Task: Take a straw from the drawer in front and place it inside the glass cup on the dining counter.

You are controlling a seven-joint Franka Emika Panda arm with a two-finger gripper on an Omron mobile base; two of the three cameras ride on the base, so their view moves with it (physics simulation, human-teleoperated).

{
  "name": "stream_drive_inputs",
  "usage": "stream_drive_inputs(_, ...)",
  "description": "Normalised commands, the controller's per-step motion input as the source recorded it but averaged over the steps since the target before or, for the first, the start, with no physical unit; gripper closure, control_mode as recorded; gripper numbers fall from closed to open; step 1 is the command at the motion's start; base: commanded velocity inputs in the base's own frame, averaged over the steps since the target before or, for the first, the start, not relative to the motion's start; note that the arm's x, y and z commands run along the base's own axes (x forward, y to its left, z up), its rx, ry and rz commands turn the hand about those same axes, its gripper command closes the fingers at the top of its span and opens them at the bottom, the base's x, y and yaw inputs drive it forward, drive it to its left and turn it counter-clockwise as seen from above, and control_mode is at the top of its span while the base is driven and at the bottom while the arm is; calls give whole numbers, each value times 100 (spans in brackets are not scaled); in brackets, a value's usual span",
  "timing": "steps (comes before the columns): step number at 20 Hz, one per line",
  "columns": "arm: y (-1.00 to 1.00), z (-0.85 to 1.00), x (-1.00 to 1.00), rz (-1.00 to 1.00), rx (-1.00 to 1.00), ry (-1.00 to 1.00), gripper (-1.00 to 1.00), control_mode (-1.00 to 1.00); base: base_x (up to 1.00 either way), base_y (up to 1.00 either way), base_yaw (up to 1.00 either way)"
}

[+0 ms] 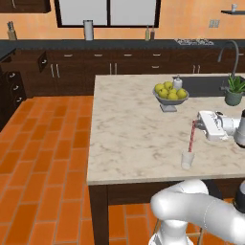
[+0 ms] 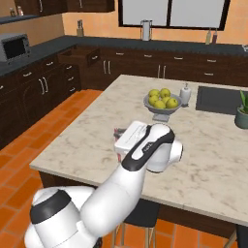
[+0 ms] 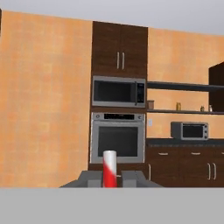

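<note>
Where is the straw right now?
In the left base view the straw hangs upright, shut in the pincer, right above the glass cup near the dining counter front edge.

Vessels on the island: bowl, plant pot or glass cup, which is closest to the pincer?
The glass cup, the small clear tumbler near the island's front edge, directly under the red straw held by the pincer. The fruit bowl and plant pot stand farther back.

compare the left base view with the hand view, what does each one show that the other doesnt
Left base view alone: the glass cup on the dining counter, the bowl of yellow fruit, a potted plant, and the straw's lower end hanging just above the cup.

Hand view alone: a wall oven with a built-in microwave above it, and a small microwave on a side counter.

Both: the straw upright, pinched in the shut gripper.
</note>
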Motion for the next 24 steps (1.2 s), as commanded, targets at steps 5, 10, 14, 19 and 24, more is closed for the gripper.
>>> stream_drive_inputs(5, -5, -28, 30, 3, 0, 0, 100, -100, 0, 0, 0)
stream_drive_inputs(10, -26, -23, 25, 1, 0, 0, 100, -100, 0, 0, 0)
stream_drive_inputs(14, -28, -21, 20, 0, 0, 0, 100, -100, 0, 0, 0)
stream_drive_inputs(19, 0, -18, 29, 1, 0, 0, 100, -100, 0, 0, 0)
stream_drive_inputs(24, 0, -16, -3, 0, 0, 0, 100, -100, 0, 0, 0)
